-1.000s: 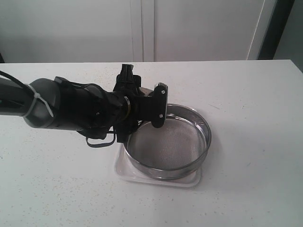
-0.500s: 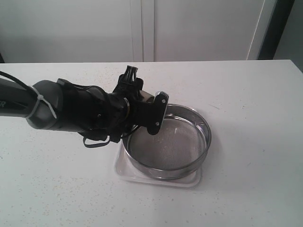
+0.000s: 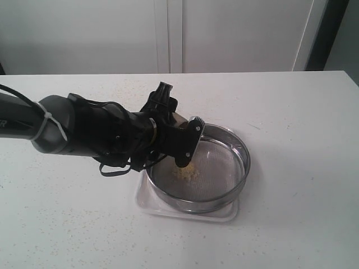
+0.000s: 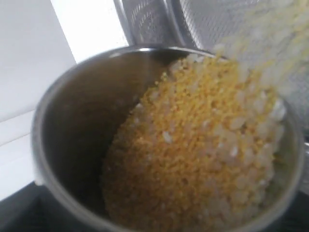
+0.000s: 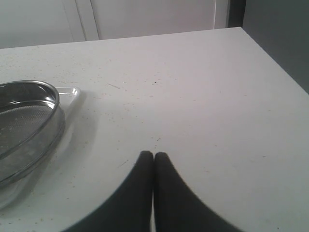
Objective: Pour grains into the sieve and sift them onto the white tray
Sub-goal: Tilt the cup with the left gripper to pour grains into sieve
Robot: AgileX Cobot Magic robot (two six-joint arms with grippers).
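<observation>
Clamped small rounded steel cup [image 4: 72,145] in left tool [image 3: 178,131], tipped so tiny yellow-golden grains [image 4: 203,159] spilled onto wide steel-rimmed mesh sieve [image 3: 224,168]. Sat sieve on flat white rectangular tray [image 3: 145,202] to catch siftings. Held right tool [image 5: 153,159] pinched shut, empty, above counter [image 5: 217,96], away from pour.

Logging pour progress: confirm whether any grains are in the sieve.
Yes, yellow grains lie on the mesh of the sieve.

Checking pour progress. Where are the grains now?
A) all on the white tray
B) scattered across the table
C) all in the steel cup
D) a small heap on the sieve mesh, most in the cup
D: a small heap of grains lies on the sieve mesh, while the tipped steel cup holds most.
</observation>
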